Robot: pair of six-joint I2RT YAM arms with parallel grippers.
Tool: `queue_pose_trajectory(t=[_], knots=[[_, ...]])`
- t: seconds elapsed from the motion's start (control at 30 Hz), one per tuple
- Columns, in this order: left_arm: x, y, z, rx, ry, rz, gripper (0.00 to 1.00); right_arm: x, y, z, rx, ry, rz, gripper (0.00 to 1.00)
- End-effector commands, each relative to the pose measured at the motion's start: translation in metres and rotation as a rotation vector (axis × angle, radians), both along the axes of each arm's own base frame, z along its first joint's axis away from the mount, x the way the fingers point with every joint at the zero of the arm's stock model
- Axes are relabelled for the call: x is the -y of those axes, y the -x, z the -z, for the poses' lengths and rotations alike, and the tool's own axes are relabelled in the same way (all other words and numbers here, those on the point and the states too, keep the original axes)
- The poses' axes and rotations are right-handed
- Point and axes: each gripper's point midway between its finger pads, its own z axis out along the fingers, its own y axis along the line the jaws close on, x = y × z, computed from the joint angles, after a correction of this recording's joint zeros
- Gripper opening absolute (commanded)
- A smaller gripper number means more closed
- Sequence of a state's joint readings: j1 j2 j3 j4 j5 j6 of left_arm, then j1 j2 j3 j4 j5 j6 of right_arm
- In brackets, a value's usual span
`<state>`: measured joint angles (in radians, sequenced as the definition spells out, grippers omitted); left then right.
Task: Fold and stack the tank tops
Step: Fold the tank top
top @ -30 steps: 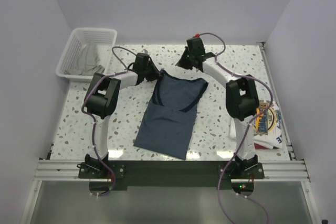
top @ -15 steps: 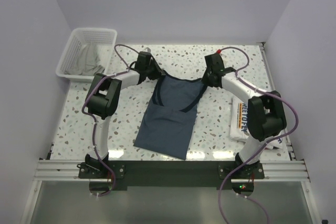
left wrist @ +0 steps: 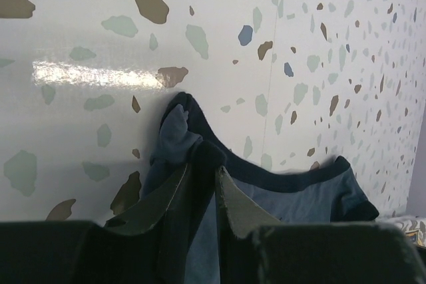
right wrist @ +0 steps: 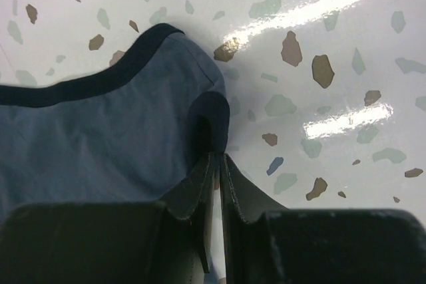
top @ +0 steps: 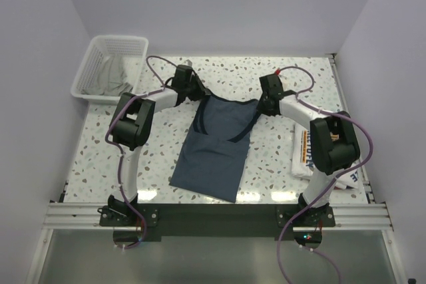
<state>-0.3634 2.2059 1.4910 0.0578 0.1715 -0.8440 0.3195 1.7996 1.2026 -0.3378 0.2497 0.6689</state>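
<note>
The slate-blue tank top (top: 216, 144) with navy trim lies spread out flat on the table, its neck end to the back. My left gripper (top: 197, 95) is shut on its back left strap (left wrist: 200, 157). My right gripper (top: 261, 106) is shut on its back right navy-trimmed edge (right wrist: 210, 124). The white tank top (top: 310, 155) with a blue-orange graphic lies bunched at the right edge, partly behind my right arm.
A white mesh basket (top: 110, 66) with grey cloth inside stands at the back left corner. Speckled tabletop (top: 113, 151) shows either side of the blue top. A metal rail (top: 213, 214) runs along the near edge.
My right gripper has come down from the back of the table to the blue top's right corner and shut on it. The left gripper has stayed on the left strap.
</note>
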Motion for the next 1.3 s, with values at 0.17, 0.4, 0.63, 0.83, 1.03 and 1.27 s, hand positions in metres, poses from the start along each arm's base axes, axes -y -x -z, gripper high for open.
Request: queue_pose_trajectory(t=[0.17,0.4,0.63,0.83,1.03,1.27], knots=[[0.008,-0.009,-0.009,0.04,0.004,0.03,0.25,0.006,-0.011,-0.006,0.058,0.029,-0.017,0.19],[0.007,-0.009,-0.008,0.037,-0.001,0.027,0.25,0.0,-0.017,0.0,0.077,0.015,-0.035,0.25],[0.007,-0.009,-0.007,0.034,-0.005,0.028,0.25,0.002,-0.024,0.004,0.066,0.044,-0.043,0.28],[0.007,-0.009,-0.006,0.032,-0.008,0.025,0.25,0.005,-0.026,0.004,0.071,0.062,-0.036,0.23],[0.005,-0.009,-0.007,0.032,-0.016,0.023,0.24,0.005,-0.034,-0.002,0.083,0.069,-0.03,0.0],[0.004,-0.01,-0.005,0.032,-0.02,0.016,0.24,0.003,-0.042,-0.009,0.059,0.101,-0.026,0.0]])
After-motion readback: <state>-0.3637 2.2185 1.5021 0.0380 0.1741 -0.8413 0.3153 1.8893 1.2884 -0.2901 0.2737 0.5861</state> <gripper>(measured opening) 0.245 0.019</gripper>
